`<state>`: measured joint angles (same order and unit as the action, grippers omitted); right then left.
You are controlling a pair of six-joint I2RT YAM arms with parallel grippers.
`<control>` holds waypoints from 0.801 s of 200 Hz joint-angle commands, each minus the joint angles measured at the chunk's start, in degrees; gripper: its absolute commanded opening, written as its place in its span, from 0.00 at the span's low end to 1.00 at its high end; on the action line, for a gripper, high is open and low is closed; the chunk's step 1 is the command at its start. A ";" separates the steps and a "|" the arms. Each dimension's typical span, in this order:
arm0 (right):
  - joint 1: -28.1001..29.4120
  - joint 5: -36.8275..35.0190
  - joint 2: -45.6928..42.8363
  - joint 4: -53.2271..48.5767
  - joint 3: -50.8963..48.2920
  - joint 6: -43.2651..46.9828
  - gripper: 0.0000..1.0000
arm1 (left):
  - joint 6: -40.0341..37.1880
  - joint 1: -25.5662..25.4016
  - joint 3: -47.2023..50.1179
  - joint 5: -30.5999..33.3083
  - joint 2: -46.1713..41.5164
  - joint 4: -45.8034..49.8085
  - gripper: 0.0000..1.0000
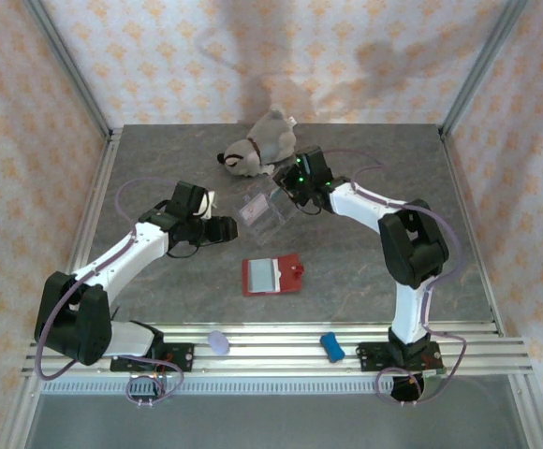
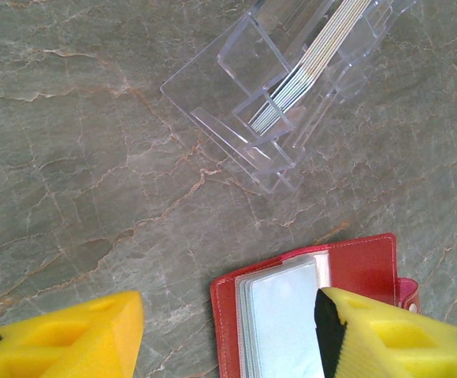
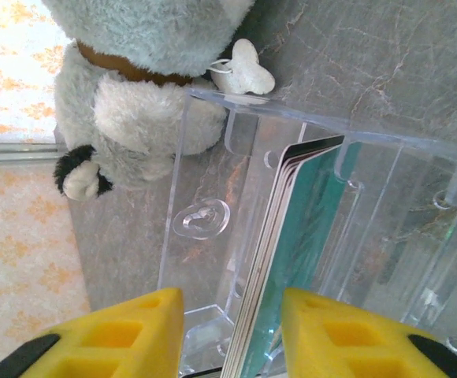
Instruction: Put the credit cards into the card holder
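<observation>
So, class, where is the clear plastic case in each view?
Top external: clear plastic case mid-table, behind the red folding card holder.
Left wrist: case upper right, beyond that card holder.
Right wrist: case centre-right, beside the grey plush toy.
Shared landmark: the credit cards standing inside.

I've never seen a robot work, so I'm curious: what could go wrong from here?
The right gripper is open astride the whole stack of credit cards, so it may pinch several at once. No gripper holds the clear case, so it might lift or tip with the cards, perhaps against the plush toy beside it.
</observation>
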<state>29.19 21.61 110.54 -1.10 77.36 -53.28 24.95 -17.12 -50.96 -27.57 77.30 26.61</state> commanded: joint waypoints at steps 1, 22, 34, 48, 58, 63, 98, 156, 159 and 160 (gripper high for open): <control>-0.34 0.56 0.82 1.90 2.30 -0.29 0.30 | -1.09 0.25 -1.24 0.47 0.40 0.72 0.61; -0.36 0.68 0.73 1.78 2.53 -0.07 0.25 | -1.23 0.25 -0.91 0.66 0.15 0.81 0.61; -0.36 0.72 0.81 1.89 2.52 -0.07 0.23 | -1.31 0.25 -0.80 0.79 0.14 0.83 0.61; -0.36 0.85 0.96 1.97 2.53 -0.23 0.20 | -1.31 0.25 -0.61 0.85 0.14 0.72 0.61; -0.36 0.94 1.20 2.06 2.68 -0.29 0.18 | -1.33 0.25 -0.54 0.85 0.18 0.65 0.61; -0.36 1.02 1.40 2.09 2.71 -0.38 0.18 | -1.31 0.25 -0.54 0.85 0.23 0.68 0.61; -0.35 1.06 2.03 1.78 3.62 -0.17 0.19 | -1.36 0.25 -0.48 0.85 0.19 0.64 0.61; -0.35 -0.52 3.74 -2.67 6.19 0.40 0.59 | -1.57 0.25 -0.76 1.50 -0.07 0.90 0.61; -0.36 -0.33 3.95 -2.53 6.45 0.45 0.59 | -1.57 0.25 -0.80 1.74 -0.12 0.82 0.61; -0.36 -0.24 4.05 -2.47 6.51 0.45 0.59 | -1.57 0.25 -0.85 1.78 -0.13 0.82 0.61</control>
<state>29.19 22.28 113.14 -1.91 80.88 -53.28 24.93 -17.12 -50.96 -27.55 77.30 26.61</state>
